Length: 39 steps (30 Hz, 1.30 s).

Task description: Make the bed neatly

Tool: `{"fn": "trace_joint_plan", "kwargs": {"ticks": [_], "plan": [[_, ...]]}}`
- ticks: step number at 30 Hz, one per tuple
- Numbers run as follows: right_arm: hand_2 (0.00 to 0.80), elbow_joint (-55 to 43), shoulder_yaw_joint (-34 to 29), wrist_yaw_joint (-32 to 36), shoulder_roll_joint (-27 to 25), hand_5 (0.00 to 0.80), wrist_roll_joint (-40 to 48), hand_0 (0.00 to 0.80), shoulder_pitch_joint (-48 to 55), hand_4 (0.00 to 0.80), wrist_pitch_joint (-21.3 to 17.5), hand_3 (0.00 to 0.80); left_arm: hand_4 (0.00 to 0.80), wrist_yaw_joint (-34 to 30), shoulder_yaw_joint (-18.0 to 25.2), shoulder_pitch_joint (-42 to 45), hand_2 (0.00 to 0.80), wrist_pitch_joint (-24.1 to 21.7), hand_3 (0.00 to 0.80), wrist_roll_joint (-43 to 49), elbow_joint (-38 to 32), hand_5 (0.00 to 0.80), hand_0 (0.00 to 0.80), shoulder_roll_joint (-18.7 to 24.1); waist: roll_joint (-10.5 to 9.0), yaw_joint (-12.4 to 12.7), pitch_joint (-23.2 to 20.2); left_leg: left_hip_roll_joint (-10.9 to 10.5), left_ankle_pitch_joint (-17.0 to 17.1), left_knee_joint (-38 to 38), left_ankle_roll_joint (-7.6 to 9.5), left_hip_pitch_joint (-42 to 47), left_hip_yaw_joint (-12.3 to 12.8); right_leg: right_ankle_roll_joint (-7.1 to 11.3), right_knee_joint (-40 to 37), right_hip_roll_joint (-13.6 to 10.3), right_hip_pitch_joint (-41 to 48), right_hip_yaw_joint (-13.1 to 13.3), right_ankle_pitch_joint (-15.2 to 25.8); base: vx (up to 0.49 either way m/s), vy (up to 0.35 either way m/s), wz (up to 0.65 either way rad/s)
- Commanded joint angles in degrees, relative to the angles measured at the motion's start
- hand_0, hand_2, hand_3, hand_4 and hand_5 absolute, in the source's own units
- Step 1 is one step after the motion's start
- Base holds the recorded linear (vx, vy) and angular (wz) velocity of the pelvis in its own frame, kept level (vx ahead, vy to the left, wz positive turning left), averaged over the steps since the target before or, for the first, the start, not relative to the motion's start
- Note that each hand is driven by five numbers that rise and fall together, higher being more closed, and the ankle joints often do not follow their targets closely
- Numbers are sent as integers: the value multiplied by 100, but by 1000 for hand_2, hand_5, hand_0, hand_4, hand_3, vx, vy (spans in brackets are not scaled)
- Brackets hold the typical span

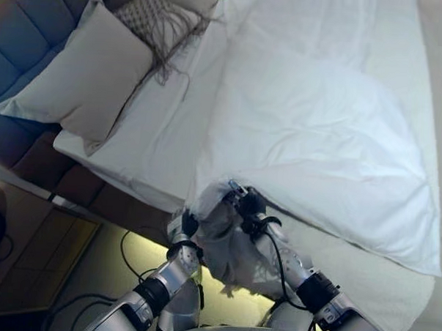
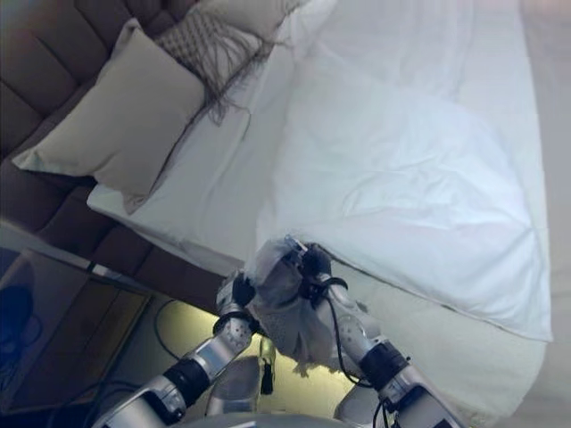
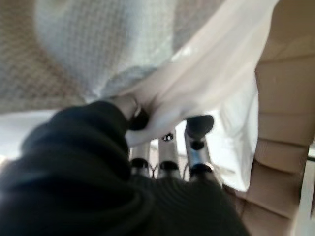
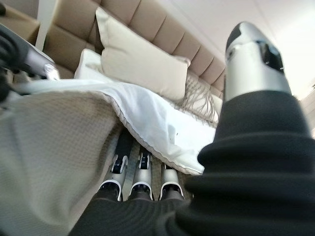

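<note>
A white bed cover [image 1: 317, 140] lies rumpled across the bed, its near corner bunched up [image 1: 225, 243] at the bed's side edge between my two hands. My left hand [image 1: 183, 228] is below the corner; in the left wrist view [image 3: 197, 142] it is curled on the white cloth [image 3: 197, 83], which the thumb pinches. My right hand [image 1: 247, 205] is at the top of the bunch. In the right wrist view [image 4: 251, 54] the textured cloth [image 4: 54, 147] lies to the left of the open fingers.
A beige pillow [image 1: 78, 71] and a fringed cushion [image 1: 158, 20] lean on the padded headboard [image 1: 22, 25]. A flat white sheet [image 1: 157, 126] lies beside the cover. A wooden bedside table [image 1: 27, 245] stands at the lower left. The bare mattress edge [image 1: 363, 271] shows on the right.
</note>
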Motion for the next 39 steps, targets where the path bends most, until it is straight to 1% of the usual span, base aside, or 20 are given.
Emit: {"fn": "trace_joint_plan", "kwargs": {"ticks": [1,3,7,10,13,18,20,25,26,28,30,31,32,33,34,35,36,39], "plan": [[0,-267,-117,379,578,0,244,0,-283,0,-182,0,800,477,322,-343,800,-321,800,321,-54,800,800,365,-198,147,-263,453,79,122,-92,361,-16,774,-2708,-290,618,100,2904,110,72,-4],[0,-201,-80,388,611,0,259,0,-273,0,-54,0,800,419,457,-420,800,-196,800,350,-23,800,800,386,-181,92,-343,439,103,10,-98,507,11,778,-2771,-244,747,95,2876,130,103,-4],[0,-102,-129,544,593,0,218,0,-230,0,448,0,800,345,704,-601,800,230,800,345,-13,800,800,491,-107,-75,-554,348,98,-197,-78,781,85,780,-2877,-200,964,122,2786,123,139,-6],[0,-149,-236,647,478,0,197,0,-97,0,724,0,800,359,936,-580,800,359,800,187,46,800,800,584,-71,-167,-680,273,68,-250,-57,882,117,769,-2883,-216,1027,156,2737,98,142,-2],[0,-233,-364,698,371,0,128,0,53,0,981,0,800,500,1184,-461,800,334,800,-99,232,800,800,613,-24,-236,-788,181,47,-297,-35,941,109,751,-2859,-239,1037,195,2696,72,138,-2],[0,-319,-580,846,270,0,-59,0,301,0,1321,0,800,817,1743,-206,800,-97,800,-654,742,800,800,546,93,-322,-961,30,9,-361,10,1019,91,723,-2842,-232,1069,266,2610,67,121,-11],[0,-339,-642,910,263,0,-154,0,390,0,1379,0,800,925,1937,-114,800,-283,800,-780,892,800,800,515,118,-327,-1020,-13,2,-357,26,987,59,708,-2854,-224,1051,288,2602,44,80,-8],[0,-426,-775,1006,278,0,-354,0,606,0,1411,0,800,1432,2556,207,800,-1001,800,-1023,1137,800,800,459,130,-274,-1087,-75,-47,-318,38,951,-31,696,-2815,-233,1038,325,2548,33,29,-2],[0,-437,-789,1011,275,0,-367,0,623,0,1414,0,800,1454,2599,236,800,-1038,800,-1035,1140,800,800,461,128,-269,-1089,-80,-51,-310,39,944,-41,696,-2810,-234,1033,330,2545,0,0,0],[0,-508,-867,1004,269,0,-413,0,732,0,1424,0,800,1637,2896,427,800,-1330,800,-1137,1185,800,800,451,110,-230,-1094,-97,-76,-265,43,914,-94,695,-2772,-240,1015,355,2517,17,-3,-3],[0,-561,-942,990,253,0,-408,0,830,0,1455,0,800,1770,3215,582,800,-1570,800,-1531,1245,800,800,442,98,-205,-1087,-98,-97,-245,46,939,-131,690,-2704,-251,1030,366,2463,38,1,-8],[0,-589,-981,1000,232,0,-390,0,870,0,1477,0,800,1845,3433,661,800,-1772,800,-1863,1291,800,800,425,96,-201,-1091,-97,-99,-246,48,947,-143,684,-2686,-249,1032,373,2443,35,10,-8],[0,-588,-1040,1038,217,0,-366,0,908,0,1504,0,800,1877,3747,763,800,-1965,800,-2091,1354,800,800,412,95,-197,-1103,-93,-103,-247,49,952,-156,677,-2678,-236,1039,379,2416,31,13,-12],[0,-579,-1098,1087,197,0,-343,0,934,0,1545,0,800,1885,3998,855,800,-2085,800,-2131,1407,800,800,412,95,-198,-1116,-90,-107,-247,51,954,-168,667,-2672,-216,1043,389,2388,24,10,-17],[0,-571,-1113,1101,195,0,-337,0,937,0,1560,0,800,1884,4090,880,800,-2133,800,-2122,1451,800,800,423,96,-201,-1142,-85,-97,-251,52,931,-172,659,-2693,-199,1031,389,2397,32,13,-15],[0,-560,-1160,1140,196,0,-335,0,946,0,1630,0,800,1922,4299,927,800,-2182,800,-2116,1568,800,800,478,100,-208,-1170,-72,-91,-269,50,937,-181,648,-2694,-165,1033,410,2370,27,11,-11],[0,-561,-1169,1152,196,0,-335,0,948,0,1654,0,800,1956,4327,932,800,-2186,800,-2165,1582,800,800,488,100,-211,-1176,-70,-88,-274,51,939,-184,646,-2694,-158,1032,414,2365,36,21,-2],[0,-634,-1175,1161,170,0,-346,0,1005,0,1775,0,800,1819,4678,1063,800,-2303,800,-2441,1804,800,800,477,123,-188,-1211,-57,-53,-304,31,929,-225,633,-2687,-136,1042,420,2336,9,35,3]]}}
